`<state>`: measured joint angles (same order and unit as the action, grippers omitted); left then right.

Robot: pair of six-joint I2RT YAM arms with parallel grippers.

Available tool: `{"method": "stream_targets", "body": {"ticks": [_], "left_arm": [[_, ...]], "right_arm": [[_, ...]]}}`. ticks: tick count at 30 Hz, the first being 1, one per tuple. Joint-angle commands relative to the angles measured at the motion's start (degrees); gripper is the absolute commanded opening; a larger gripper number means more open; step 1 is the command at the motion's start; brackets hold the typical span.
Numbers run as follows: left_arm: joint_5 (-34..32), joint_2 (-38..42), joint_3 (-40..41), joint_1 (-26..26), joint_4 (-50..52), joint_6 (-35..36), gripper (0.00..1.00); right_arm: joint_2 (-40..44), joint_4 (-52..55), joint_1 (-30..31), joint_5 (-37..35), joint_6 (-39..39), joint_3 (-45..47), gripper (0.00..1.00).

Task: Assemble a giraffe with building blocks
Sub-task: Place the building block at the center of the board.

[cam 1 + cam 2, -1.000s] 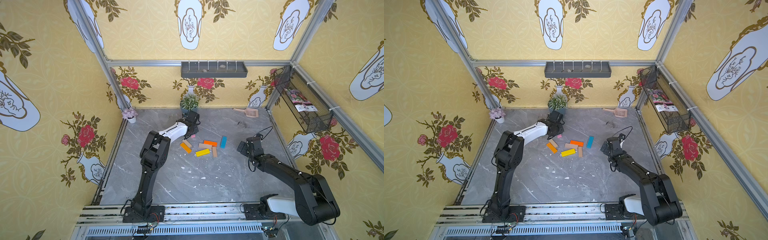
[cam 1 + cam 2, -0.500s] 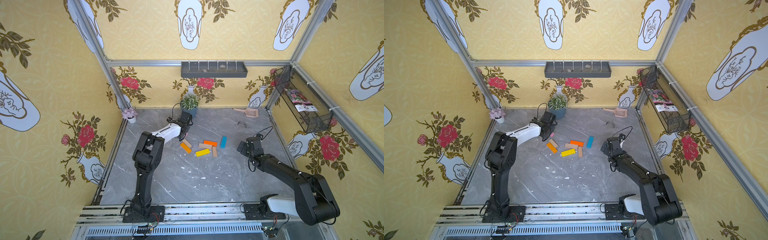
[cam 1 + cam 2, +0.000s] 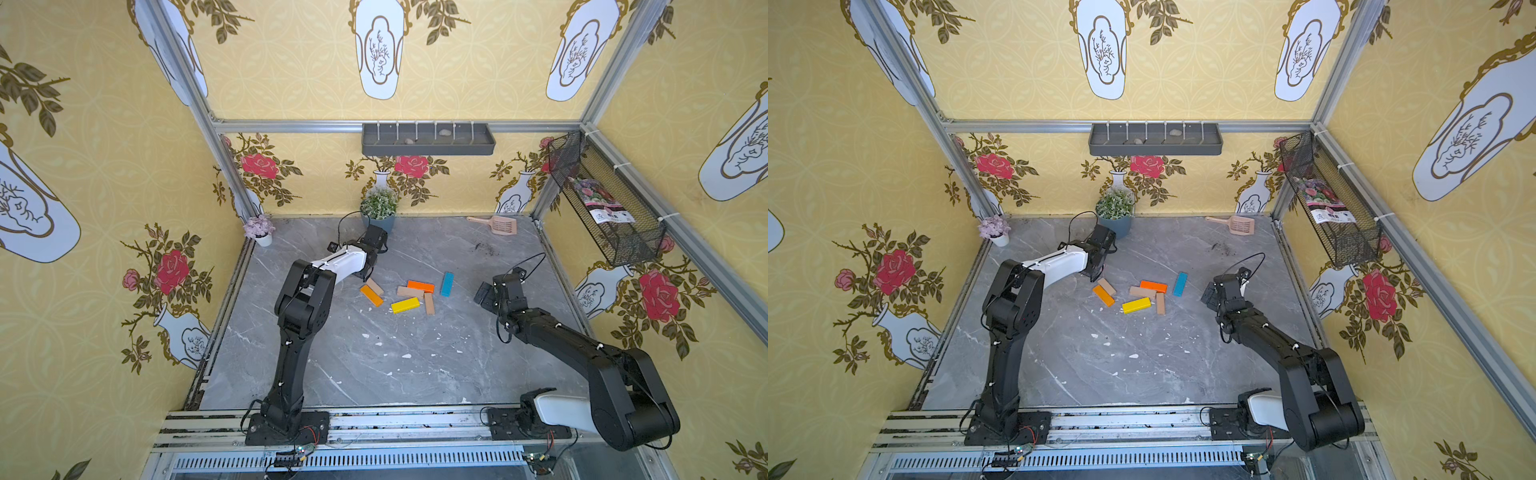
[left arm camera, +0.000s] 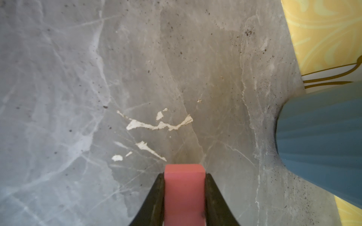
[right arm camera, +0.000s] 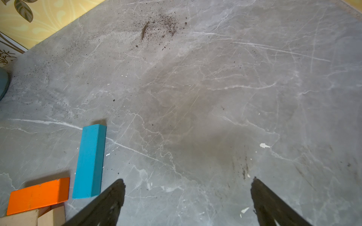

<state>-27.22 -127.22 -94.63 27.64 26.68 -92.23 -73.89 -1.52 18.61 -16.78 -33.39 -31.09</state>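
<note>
Left wrist view: the pink block (image 4: 184,197) is clamped between the jaws of the left gripper (image 4: 185,175). Its long axis runs out along the fingers, and one end stands proud of the tips. Bare worktop (image 4: 78,97) lies directly under and ahead of it. A blue plant pot (image 4: 321,140) stands near, off to one side of the block.

Top views, taking the far wall as 12 o'clock:
- The pink block itself is hidden under the left wrist.
- That wrist sits toward 11 o'clock of the worktop, with the pot at its 12 o'clock.
- The loose blocks lie at its 4 to 5 o'clock.
- Nearest are an orange block (image 3: 371,295) and a tan block (image 3: 374,286), side by side.
- The yellow block (image 3: 405,305) lies beyond them.
- The blue block (image 3: 447,284) lies farthest, its long axis close to the 12-to-6 line.

Right wrist view: the right gripper (image 5: 188,181) has its jaws wide apart with nothing between them. In both top views it stands just at 3 o'clock of the blue block.

Assessment:
- No blocks are laid end to end, so the giraffe is not begun.
- The coming move is probably setting down the pink head. It turns on leaving free worktop toward 4 to 5 o'clock for the neck, and on keeping clear of the pot.
- The left arm is the one placed for it.
</note>
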Motion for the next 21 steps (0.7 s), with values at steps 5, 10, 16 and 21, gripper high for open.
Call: {"method": "stream_targets", "body": {"ticks": [5, 10, 16, 21], "left_arm": [[-1.65, -1.71, -1.52, 1.06, 1.17, -0.8, 0.4], [-2.86, -0.74, -0.19, 1.89, 0.2, -1.37, 0.71], [-6.51, 6.03, 3.2, 2.66, 0.24, 1.78, 0.86], [-5.99, 22.06, 17.31, 2.44, -17.99, 27.99, 0.93]], "right_arm": [[0.01, -1.15, -0.08, -0.01, -0.1, -0.37, 1.0], [0.05, -0.86, -0.06, -0.45, -0.16, -0.34, 1.0], [2.2, -0.3, 0.0, -2.62, 0.88, 0.07, 0.99], [5.72, -2.45, 0.45, -2.69, 2.08, 2.62, 0.99]]}}
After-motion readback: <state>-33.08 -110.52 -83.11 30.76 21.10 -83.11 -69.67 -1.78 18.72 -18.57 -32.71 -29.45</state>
